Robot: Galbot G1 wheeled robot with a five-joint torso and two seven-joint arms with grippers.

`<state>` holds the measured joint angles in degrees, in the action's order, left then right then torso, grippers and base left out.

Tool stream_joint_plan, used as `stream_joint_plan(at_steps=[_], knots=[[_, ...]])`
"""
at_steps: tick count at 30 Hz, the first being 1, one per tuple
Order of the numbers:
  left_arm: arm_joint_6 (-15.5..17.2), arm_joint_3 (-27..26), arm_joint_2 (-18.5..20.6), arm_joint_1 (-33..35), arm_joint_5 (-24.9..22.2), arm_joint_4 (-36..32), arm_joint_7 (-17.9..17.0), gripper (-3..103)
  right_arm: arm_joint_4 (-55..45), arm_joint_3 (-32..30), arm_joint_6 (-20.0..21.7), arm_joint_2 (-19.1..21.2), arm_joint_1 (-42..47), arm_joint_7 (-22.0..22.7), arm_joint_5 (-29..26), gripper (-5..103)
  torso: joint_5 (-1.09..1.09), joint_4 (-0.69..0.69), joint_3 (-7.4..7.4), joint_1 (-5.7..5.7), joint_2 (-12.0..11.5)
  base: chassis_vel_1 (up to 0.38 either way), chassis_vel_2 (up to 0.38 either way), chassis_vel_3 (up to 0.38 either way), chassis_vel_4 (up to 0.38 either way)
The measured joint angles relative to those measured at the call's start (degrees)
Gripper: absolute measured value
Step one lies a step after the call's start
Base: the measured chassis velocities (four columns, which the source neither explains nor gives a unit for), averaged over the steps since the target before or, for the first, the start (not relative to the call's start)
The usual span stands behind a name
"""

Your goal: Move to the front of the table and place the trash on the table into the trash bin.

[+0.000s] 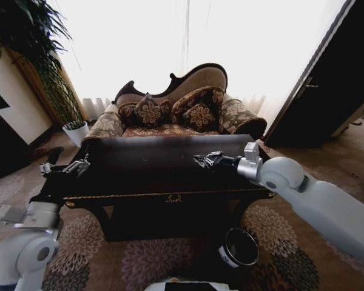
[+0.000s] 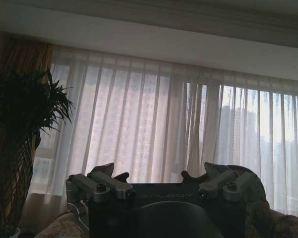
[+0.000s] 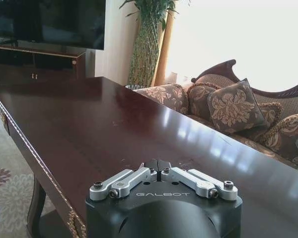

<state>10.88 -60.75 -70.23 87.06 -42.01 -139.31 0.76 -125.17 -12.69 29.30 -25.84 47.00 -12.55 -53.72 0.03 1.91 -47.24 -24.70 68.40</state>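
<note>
Primary light source: daylight through the sheer curtains [image 1: 188, 42], at 12 o'clock in the head view. The window area is overexposed and washes out to white. Strong backlight leaves the table [image 1: 158, 163] top dark in the head view, with its near face and underside in deep shadow. The sofa [image 1: 176, 109] backrest appears partly silhouetted. The head view shows wide-angle distortion: straight edges bend toward the frame borders. In the left wrist view the scene is dim and the plant [image 2: 20, 129] is silhouetted. In the right wrist view the glossy table top carries bright window reflections at 3 o'clock; focus is acceptable.
</note>
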Motion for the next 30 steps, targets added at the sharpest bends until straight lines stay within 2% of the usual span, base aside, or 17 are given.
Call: stream_joint_plan(at_steps=[2,3,7,8,9,11,14,15,17,18,20,22,23,24,26,27,30], knots=[[-0.2,-1.25,-1.34,0.52,0.0,-0.73,-0.02,100,-1.49,-2.81,-0.04,-0.67,2.81,0.86,-0.64,0,-0.01,-0.12,-0.01,0.0,-0.01,0.0,0.0,0.0,0.0],[-0.2,-1.25,-1.34,0.52,0.0,-0.73,-0.02,100,-1.49,-2.81,-0.04,-0.67,2.81,0.86,-0.64,0,-0.01,-0.12,-0.01,0.0,-0.01,0.0,0.0,0.0,0.0],[-0.69,-0.07,-2.63,-0.31,1.86,-0.26,0.26,100,-6.34,-24.0,-2.08,-2.7,20.87,1.15,-0.68,0,-0.07,-0.06,-0.01,-0.01,0.0,0.0,0.0,0.0,0.0],[-0.77,0.46,-2.64,-0.58,2.06,0.06,0.28,100,-7.2,-29.68,-3.12,-4.05,26.62,0.73,0.05,0,-0.02,-0.04,-0.01,0.0,0.0,0.0,0.0,0.0,0.0],[-0.77,0.46,-2.64,-0.58,2.06,0.06,0.28,100,-7.2,-29.68,-3.12,-4.05,26.62,0.73,0.05,0,-0.02,-0.04,-0.01,0.0,0.0,0.0,0.0,0.0,0.0],[-0.81,1.42,-2.45,-1.21,2.08,0.56,0.29,100,-8.38,-37.19,-5.91,-7.23,34.73,-0.5,2.01,0,-0.02,-0.03,0.0,0.0,0.0,0.0,0.0,0.0,0.0],[-0.82,2.58,-1.55,-2.05,2.02,1.11,0.26,100,-9.75,-43.81,-10.85,-14.82,43.66,-2.39,6.5,0,-0.01,-0.04,0.0,0.0,0.0,0.0,0.0,0.0,0.0],[-0.82,2.58,-1.55,-2.05,2.02,1.11,0.26,100,-9.75,-43.81,-10.85,-14.82,43.66,-2.39,6.5,0,-0.01,-0.04,0.0,0.0,0.0,0.0,0.0,0.0,0.0],[-0.82,3.01,-1.06,-2.39,1.88,1.4,0.25,100,-10.0,-45.76,-14.89,-19.91,48.15,-3.16,9.08,0,-0.03,-0.04,0.0,0.0,0.0,0.0,0.0,0.0,0.0],[-0.81,3.1,-1.0,-2.44,1.84,1.46,0.24,100,-9.99,-46.01,-15.84,-21.02,49.06,-3.32,9.59,0,-0.05,-0.04,0.0,0.0,0.0,0.0,0.0,0.0,0.0],[-0.81,3.44,-0.94,-2.56,1.76,1.52,0.22,100,-9.13,-46.58,-21.63,-25.38,52.08,-5.04,11.21,0,-0.04,-0.04,0.0,0.0,0.0,0.0,0.0,0.0,0.0],[-0.81,3.48,-0.94,-2.57,1.76,1.52,0.22,100,-8.83,-46.59,-23.08,-26.12,52.49,-5.61,11.29,0,-0.04,-0.04,0.0,0.0,0.0,0.0,0.0,0.0,0.0],[-0.8,3.6,-0.91,-2.6,1.74,1.52,0.22,100,-7.81,-46.49,-27.65,-28.24,53.46,-7.96,11.39,0,-0.03,-0.04,0.0,0.01,0.01,0.0,0.0,0.0,0.0],[-0.8,3.6,-0.91,-2.6,1.74,1.52,0.22,100,-7.81,-46.49,-27.65,-28.24,53.46,-7.96,11.39,0,-0.03,-0.04,0.0,0.01,0.01,0.0,0.0,0.0,0.0],[-0.8,3.57,-0.63,-2.6,1.64,1.51,0.22,100,-6.44,-46.29,-32.8,-31.15,54.2,-10.99,12.17,0,-0.03,-0.05,-0.01,0.0,0.0,0.0,0.0,0.0,0.0],[-0.8,3.57,-0.63,-2.6,1.64,1.51,0.22,100,-6.44,-46.29,-32.8,-31.15,54.2,-10.99,12.17,0,-0.03,-0.05,-0.01,0.0,0.0,0.0,0.0,0.0,0.0],[-0.79,2.83,-0.36,-2.4,1.02,1.33,0.22,100,-3.76,-46.13,-37.61,-34.56,54.37,-15.0,13.21,0,-0.05,-0.06,-0.01,0.0,0.0,0.0,0.0,0.0,0.0]])
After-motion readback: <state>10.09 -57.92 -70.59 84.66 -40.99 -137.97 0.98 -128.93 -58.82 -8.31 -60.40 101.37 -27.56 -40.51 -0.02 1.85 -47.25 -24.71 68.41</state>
